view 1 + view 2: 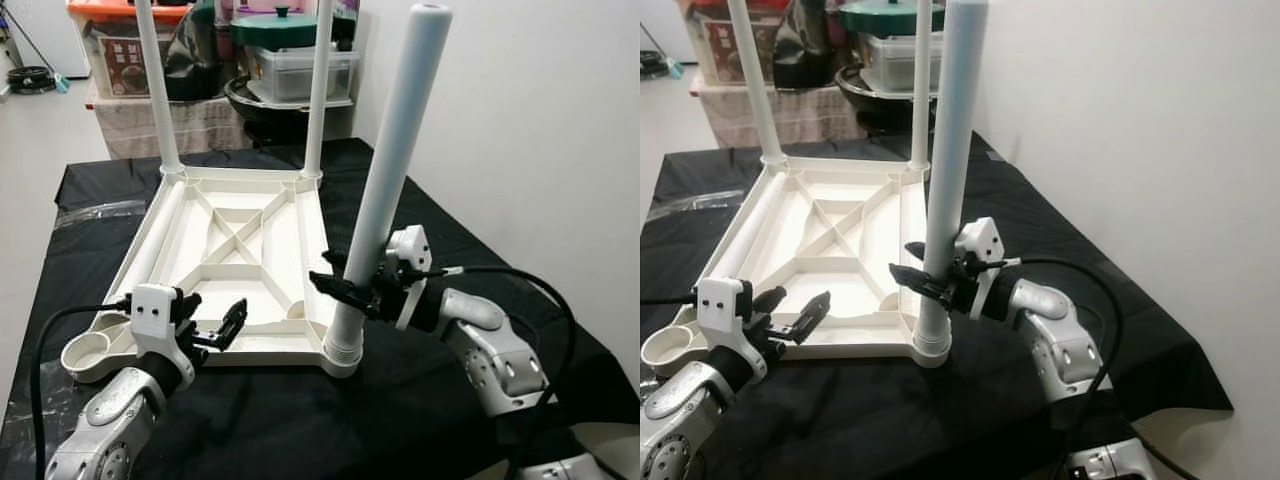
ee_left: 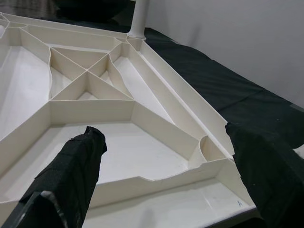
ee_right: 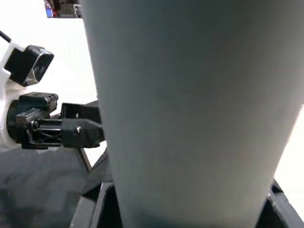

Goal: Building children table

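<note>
A white plastic table top (image 1: 240, 250) lies upside down on a black cloth. Two white legs (image 1: 155, 90) (image 1: 318, 90) stand upright in its far corners. A third leg (image 1: 395, 160) stands a little tilted in the near right corner socket (image 1: 343, 352). My right gripper (image 1: 340, 275) is shut on this leg low down, and the leg (image 3: 190, 109) looms close in the right wrist view. My left gripper (image 1: 215, 325) hovers open at the near edge, its fingers (image 2: 71, 175) spread above the ribbed underside (image 2: 95, 85). The near left socket (image 1: 88, 352) holds no leg.
The black cloth (image 1: 480, 250) covers a table that ends close to a white wall on the right. Behind the far edge stands a shelf with plastic storage boxes (image 1: 300, 70) and a green lidded pot (image 1: 275, 25). Bare floor (image 1: 40, 130) lies to the far left.
</note>
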You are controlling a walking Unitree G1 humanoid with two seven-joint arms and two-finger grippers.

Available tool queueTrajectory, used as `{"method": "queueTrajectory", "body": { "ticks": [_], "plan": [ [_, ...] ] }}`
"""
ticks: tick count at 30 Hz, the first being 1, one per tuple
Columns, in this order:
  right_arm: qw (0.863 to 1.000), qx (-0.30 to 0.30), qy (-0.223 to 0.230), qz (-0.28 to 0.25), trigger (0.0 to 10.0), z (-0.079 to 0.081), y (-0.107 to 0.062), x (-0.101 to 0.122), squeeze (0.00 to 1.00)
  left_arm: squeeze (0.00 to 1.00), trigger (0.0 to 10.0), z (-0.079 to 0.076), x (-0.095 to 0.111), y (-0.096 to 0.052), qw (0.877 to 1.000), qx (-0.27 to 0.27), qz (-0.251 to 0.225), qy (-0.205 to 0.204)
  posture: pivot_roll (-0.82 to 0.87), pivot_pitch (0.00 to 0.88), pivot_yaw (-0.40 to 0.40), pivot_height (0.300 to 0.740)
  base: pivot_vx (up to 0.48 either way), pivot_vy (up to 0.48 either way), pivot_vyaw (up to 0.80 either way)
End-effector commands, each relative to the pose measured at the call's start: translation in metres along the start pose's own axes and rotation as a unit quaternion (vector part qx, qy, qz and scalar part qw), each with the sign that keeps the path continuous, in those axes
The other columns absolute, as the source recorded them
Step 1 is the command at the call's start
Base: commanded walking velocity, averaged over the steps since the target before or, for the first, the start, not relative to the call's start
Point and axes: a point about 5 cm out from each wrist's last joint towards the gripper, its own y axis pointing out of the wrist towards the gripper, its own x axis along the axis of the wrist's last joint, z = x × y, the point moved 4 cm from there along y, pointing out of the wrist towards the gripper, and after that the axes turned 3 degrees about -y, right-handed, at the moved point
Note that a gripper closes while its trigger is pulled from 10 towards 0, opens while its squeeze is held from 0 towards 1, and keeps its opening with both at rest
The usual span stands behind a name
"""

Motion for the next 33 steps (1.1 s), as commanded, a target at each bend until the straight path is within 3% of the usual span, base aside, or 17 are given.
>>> {"method": "queueTrajectory", "body": {
  "ticks": [1, 9, 13, 14, 18, 19, 20, 22, 23, 24, 26, 28, 31, 33],
  "plan": [
    [0.997, 0.011, 0.058, 0.052, 0.0, 0.012, -0.001, -0.037, 0.00, 0.00, 10.0, 0.000, -0.004, 0.000, 1.000, -0.004, 0.011, 0.004, 0.11, 0.000, -0.075, 0.740, 0.000, 0.000, 0.00],
    [0.996, -0.009, 0.060, 0.059, 0.0, 0.010, -0.003, -0.042, 0.00, 0.00, 10.0, -0.001, -0.004, 0.002, 1.000, -0.008, 0.011, 0.003, 0.10, 0.000, -0.072, 0.740, 0.000, 0.000, 0.00],
    [0.993, -0.061, 0.058, 0.088, 0.0, -0.001, -0.001, -0.051, 0.00, 0.00, 10.0, -0.002, -0.005, 0.002, 1.000, -0.009, 0.012, 0.003, 0.10, 0.000, -0.076, 0.740, 0.000, 0.000, 0.00],
    [0.983, -0.130, 0.059, 0.114, 0.0, -0.013, -0.001, -0.060, 0.00, 0.00, 10.0, -0.001, -0.005, 0.001, 1.000, -0.007, 0.012, 0.004, 0.10, 0.000, -0.078, 0.740, 0.000, 0.000, 0.00],
    [0.973, -0.184, 0.057, 0.130, 0.0, -0.022, -0.003, -0.066, 0.00, 0.00, 10.0, -0.001, -0.005, 0.000, 1.000, -0.006, 0.012, 0.004, 0.11, 0.000, -0.079, 0.740, 0.000, 0.000, 0.00],
    [0.951, -0.260, 0.057, 0.157, 0.0, -0.035, -0.009, -0.075, 0.00, 0.00, 10.0, -0.001, -0.005, 0.000, 1.000, -0.005, 0.012, 0.004, 0.10, 0.000, -0.080, 0.740, 0.000, 0.000, 0.00],
    [0.914, -0.357, 0.055, 0.184, 0.0, -0.049, -0.023, -0.085, 0.00, 0.00, 10.0, 0.000, -0.005, 0.000, 1.000, -0.004, 0.012, 0.005, 0.11, 0.000, -0.080, 0.740, 0.000, 0.000, 0.00],
    [0.845, -0.486, 0.046, 0.217, 0.0, -0.061, -0.047, -0.098, 0.00, 0.00, 10.0, 0.000, -0.005, 0.000, 1.000, -0.002, 0.012, 0.005, 0.10, 0.000, -0.079, 0.740, 0.000, 0.000, 0.00],
    [0.827, -0.514, 0.045, 0.221, 0.0, -0.063, -0.053, -0.101, 0.00, 0.00, 10.0, 0.000, -0.005, 0.000, 1.000, -0.002, 0.012, 0.005, 0.10, 0.000, -0.079, 0.740, 0.000, 0.000, 0.00],
    [0.827, -0.514, 0.045, 0.221, 0.0, -0.063, -0.053, -0.101, 0.00, 0.00, 10.0, 0.000, -0.005, 0.000, 1.000, -0.002, 0.012, 0.005, 0.10, 0.000, -0.079, 0.740, 0.000, 0.000, 0.00],
    [0.802, -0.552, 0.039, 0.223, 0.0, -0.065, -0.060, -0.103, 0.00, 0.00, 10.0, 0.000, -0.005, 0.000, 1.000, 0.000, 0.011, 0.005, 0.11, 0.000, -0.084, 0.740, 0.000, 0.000, 0.00],
    [0.794, -0.564, 0.035, 0.223, 0.0, -0.065, -0.060, -0.103, 0.00, 0.00, 10.0, 0.002, -0.005, 0.000, 1.000, 0.002, 0.011, 0.005, 0.11, 0.000, -0.084, 0.740, 0.000, 0.000, 0.00],
    [0.794, -0.564, 0.041, 0.226, 0.0, -0.064, -0.057, -0.104, 0.00, 0.00, 10.0, 0.003, -0.005, 0.000, 1.000, 0.003, 0.012, 0.005, 0.11, 0.000, -0.084, 0.740, 0.000, 0.000, 0.00],
    [0.780, -0.581, 0.048, 0.225, 0.0, -0.067, -0.056, -0.103, 0.00, 0.00, 10.0, 0.003, -0.005, 0.000, 1.000, 0.004, 0.011, 0.006, 0.11, 0.000, -0.090, 0.740, 0.000, 0.000, 0.00]
  ]
}}
